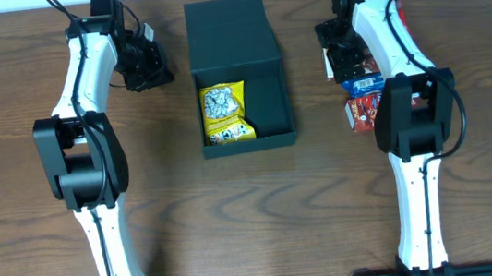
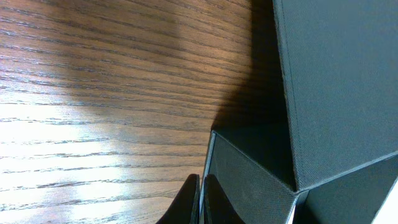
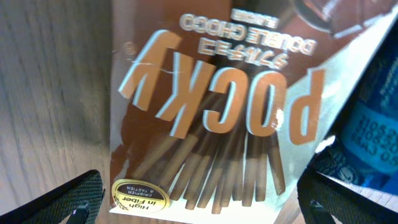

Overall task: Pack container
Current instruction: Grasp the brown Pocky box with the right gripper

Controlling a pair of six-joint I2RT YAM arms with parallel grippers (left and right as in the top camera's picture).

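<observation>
The dark teal-black container sits mid-table, its flap lid open to the back. A yellow snack packet lies inside at the left. My left gripper is shut and empty, just left of the lid; in the left wrist view its fingers hover beside the container's corner. My right gripper is open over the packets at the right. In the right wrist view its fingers straddle a brown Pocky packet lying on the table.
A blue packet and a red packet lie right of the container, partly under my right arm. The blue packet also shows in the right wrist view. Something red shows behind the right arm.
</observation>
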